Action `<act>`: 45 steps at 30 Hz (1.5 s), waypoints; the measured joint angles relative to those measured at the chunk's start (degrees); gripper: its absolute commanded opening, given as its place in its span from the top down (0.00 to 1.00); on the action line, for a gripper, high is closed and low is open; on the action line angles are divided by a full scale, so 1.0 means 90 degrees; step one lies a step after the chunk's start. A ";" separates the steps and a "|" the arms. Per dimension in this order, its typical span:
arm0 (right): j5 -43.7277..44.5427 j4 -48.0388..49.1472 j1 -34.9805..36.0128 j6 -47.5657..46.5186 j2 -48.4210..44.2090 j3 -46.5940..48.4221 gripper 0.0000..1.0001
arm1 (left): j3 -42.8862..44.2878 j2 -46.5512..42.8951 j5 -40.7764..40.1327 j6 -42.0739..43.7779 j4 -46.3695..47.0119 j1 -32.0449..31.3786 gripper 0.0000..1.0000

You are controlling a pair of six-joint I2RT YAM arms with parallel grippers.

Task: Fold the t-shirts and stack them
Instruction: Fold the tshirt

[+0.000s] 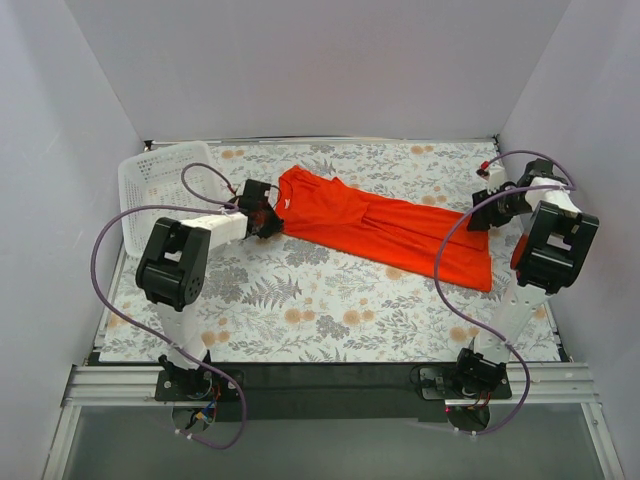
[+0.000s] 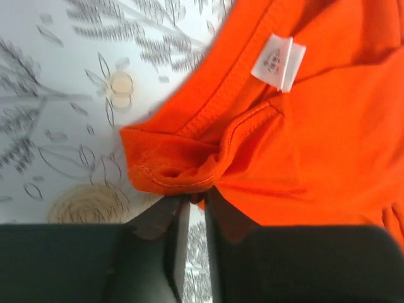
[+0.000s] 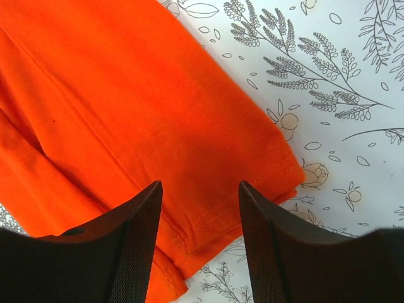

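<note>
The orange t-shirt (image 1: 385, 225) lies stretched across the frame's middle. The left gripper (image 2: 197, 201), nearly closed, pinches fabric beside the collar; the right gripper (image 3: 200, 189) hangs above the hem, jaws apart.

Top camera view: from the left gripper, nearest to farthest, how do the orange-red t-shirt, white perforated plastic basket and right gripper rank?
1. Orange-red t-shirt, pinched in the left gripper.
2. White perforated plastic basket, just left of it.
3. Right gripper, far right.
</note>
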 measured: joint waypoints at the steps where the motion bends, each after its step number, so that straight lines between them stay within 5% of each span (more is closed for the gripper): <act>1: 0.0000 -0.0019 0.0000 -0.0010 -0.0032 -0.0039 0.51 | 0.0112 0.0070 -0.0117 0.0070 -0.0085 -0.0002 0.90; 10: -0.0053 -0.0002 0.0000 -0.0078 -0.0410 -0.0114 0.51 | 0.1994 0.1100 -0.1321 0.1241 -0.1001 0.0114 0.87; 16: -0.0165 0.0012 0.0095 -0.0078 -0.0432 -0.0114 0.50 | 0.3966 0.2317 -0.1542 0.2018 -0.1537 0.0393 0.52; 22: -0.0274 0.0034 0.0559 -0.0063 -0.0289 -0.0015 0.49 | 0.4838 0.2560 -0.1030 0.2545 -0.1773 0.0527 0.43; 27: -0.0299 0.0124 0.1030 -0.0036 0.0340 0.0355 0.49 | 0.3888 0.1421 -0.0063 0.2769 -0.1569 0.0503 0.40; 35: -0.0085 0.0155 0.1178 -0.0044 0.0532 0.0338 0.55 | 0.0792 -0.1914 0.1409 0.2790 -0.0610 0.0491 0.37; 41: 0.0053 0.0202 0.1110 -0.0100 0.0508 0.0238 0.56 | -0.1151 -0.3337 0.2295 0.2521 -0.0396 0.0488 0.37; 44: 0.0097 0.0228 0.1064 -0.0138 0.0483 0.0197 0.66 | -0.1739 -0.3728 0.2657 0.2361 -0.0408 0.0452 0.38; 45: 0.0109 0.0236 0.1042 -0.0165 0.0474 0.0172 0.79 | -0.1892 -0.3832 0.2764 0.2295 -0.0376 0.0432 0.38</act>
